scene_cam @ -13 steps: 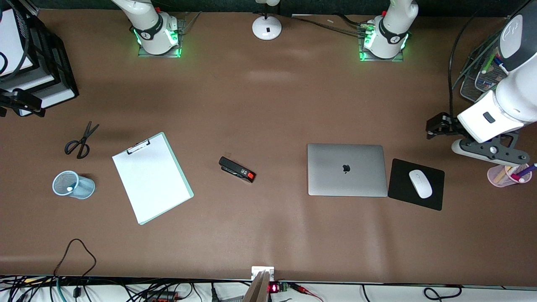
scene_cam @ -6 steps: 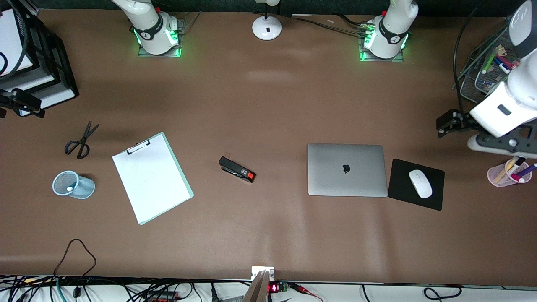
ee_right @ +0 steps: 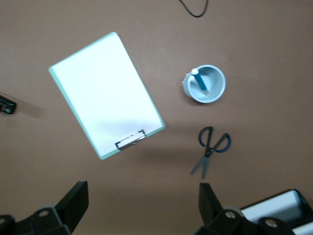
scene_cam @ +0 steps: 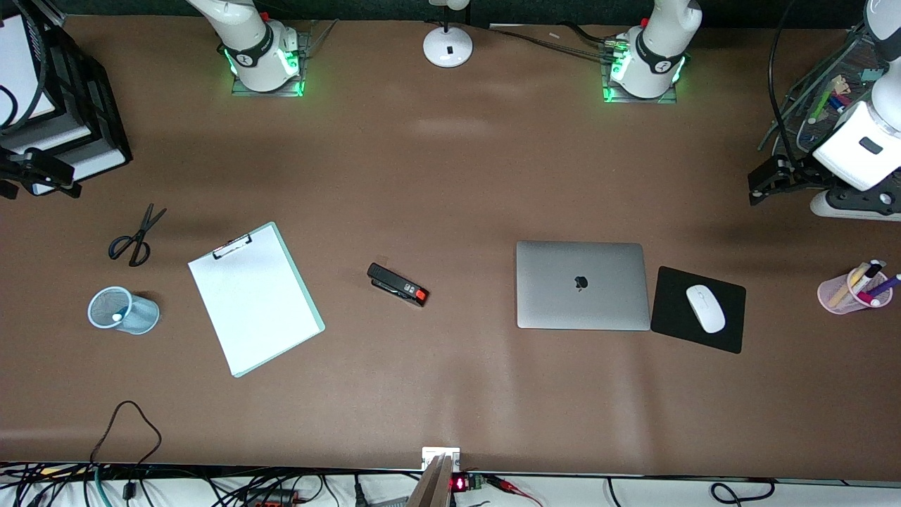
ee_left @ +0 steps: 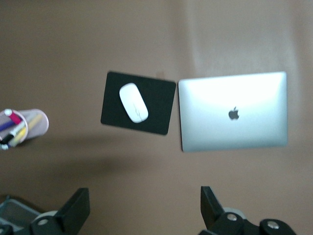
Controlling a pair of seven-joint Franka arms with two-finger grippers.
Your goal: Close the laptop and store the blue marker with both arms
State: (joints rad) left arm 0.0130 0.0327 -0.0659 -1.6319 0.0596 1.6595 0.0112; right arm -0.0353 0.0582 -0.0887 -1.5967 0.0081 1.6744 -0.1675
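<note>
Laptop (scene_cam: 581, 284) lid's shut, blue marker (ee_right: 199, 82) is in the blue cup (scene_cam: 123, 310). Both hands, left (ee_left: 142, 208) and right (ee_right: 142, 203), hang spread and empty, so just park clear tbh.

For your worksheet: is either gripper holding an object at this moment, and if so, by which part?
Nothing is held. The left gripper and right gripper both hang open and empty above the table. The laptop lies closed; the blue marker stands in its cup.
</note>
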